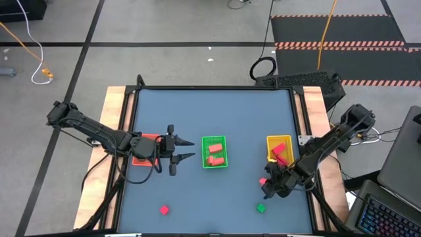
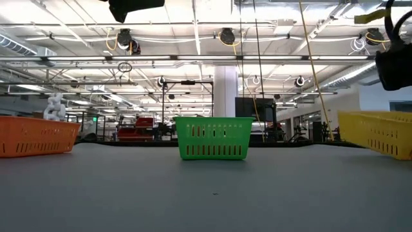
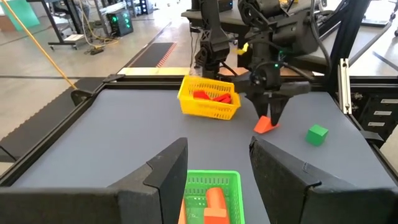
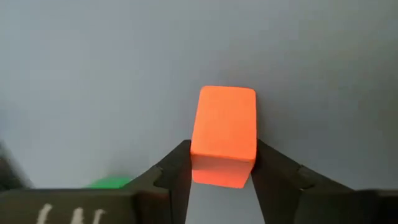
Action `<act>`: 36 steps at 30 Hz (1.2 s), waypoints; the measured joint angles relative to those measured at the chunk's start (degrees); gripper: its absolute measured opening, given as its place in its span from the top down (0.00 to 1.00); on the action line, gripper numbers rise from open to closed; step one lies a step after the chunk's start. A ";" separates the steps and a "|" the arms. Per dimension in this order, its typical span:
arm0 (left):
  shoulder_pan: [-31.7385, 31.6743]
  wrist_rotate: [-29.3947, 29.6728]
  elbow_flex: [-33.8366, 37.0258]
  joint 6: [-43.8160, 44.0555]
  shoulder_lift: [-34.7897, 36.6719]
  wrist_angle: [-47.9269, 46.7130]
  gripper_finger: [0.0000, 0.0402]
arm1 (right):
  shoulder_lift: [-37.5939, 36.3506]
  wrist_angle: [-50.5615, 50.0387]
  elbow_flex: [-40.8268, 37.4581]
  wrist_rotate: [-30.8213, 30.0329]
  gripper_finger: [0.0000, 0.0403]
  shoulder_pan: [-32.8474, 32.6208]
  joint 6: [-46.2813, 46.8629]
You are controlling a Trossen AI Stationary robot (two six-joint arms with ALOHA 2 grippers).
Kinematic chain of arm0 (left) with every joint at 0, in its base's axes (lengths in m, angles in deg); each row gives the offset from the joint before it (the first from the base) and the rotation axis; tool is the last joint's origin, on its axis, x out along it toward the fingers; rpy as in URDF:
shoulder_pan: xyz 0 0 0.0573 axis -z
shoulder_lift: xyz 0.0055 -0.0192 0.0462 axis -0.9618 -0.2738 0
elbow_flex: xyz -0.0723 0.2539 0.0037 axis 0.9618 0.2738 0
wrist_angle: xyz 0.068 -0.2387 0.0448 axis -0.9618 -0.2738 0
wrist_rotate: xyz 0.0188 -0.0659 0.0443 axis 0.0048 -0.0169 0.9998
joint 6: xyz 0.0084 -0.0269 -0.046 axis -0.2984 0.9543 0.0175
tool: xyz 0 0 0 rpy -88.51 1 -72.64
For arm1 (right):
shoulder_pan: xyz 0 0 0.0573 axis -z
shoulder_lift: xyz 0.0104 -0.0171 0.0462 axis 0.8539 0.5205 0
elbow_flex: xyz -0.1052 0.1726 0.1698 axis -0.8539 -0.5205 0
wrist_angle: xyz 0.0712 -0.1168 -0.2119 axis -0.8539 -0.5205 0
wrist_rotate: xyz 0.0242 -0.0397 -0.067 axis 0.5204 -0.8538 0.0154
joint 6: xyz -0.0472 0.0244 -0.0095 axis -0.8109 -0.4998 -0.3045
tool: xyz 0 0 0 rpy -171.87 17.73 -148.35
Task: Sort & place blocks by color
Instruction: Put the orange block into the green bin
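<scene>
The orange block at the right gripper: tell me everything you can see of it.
The orange block is a small solid piece with flat faces and softly rounded edges, matte salmon-orange, plastic or foam by its look. It sits on the grey table near the front right, in front of the yellow tray. The right gripper has its jaws on either side, pressing its two flanks. A green block lies apart nearby.

high: we look straight down on the whole surface (image 1: 217, 118) | low: level across it — green tray (image 2: 214, 138) shared | wrists: left faces across, right close down on the surface
</scene>
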 joint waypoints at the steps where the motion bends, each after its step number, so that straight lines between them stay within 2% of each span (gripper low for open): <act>1: 0.00 0.00 0.00 0.02 0.00 -0.04 0.56 | -0.36 0.56 0.10 -0.36 0.66 0.00 -0.16; 9: 0.00 0.00 -0.02 0.04 0.00 -0.26 0.56 | -0.52 5.83 0.11 -3.22 0.68 0.04 -4.34; 19: 0.00 0.00 -0.02 0.15 0.00 -0.25 0.56 | -0.57 22.05 0.13 -5.06 0.68 2.21 -16.06; 23: -0.02 0.00 -0.02 0.15 0.00 -0.22 0.56 | -0.60 29.61 0.17 -7.36 0.68 4.59 -25.85; 30: -0.02 0.00 -0.02 0.13 0.00 -0.12 0.56 | -0.33 42.63 0.22 -13.57 0.68 12.97 -51.40; 36: -0.02 0.00 -0.02 -0.66 0.00 0.12 0.56 | 2.74 52.36 0.22 -13.77 0.68 21.48 -65.42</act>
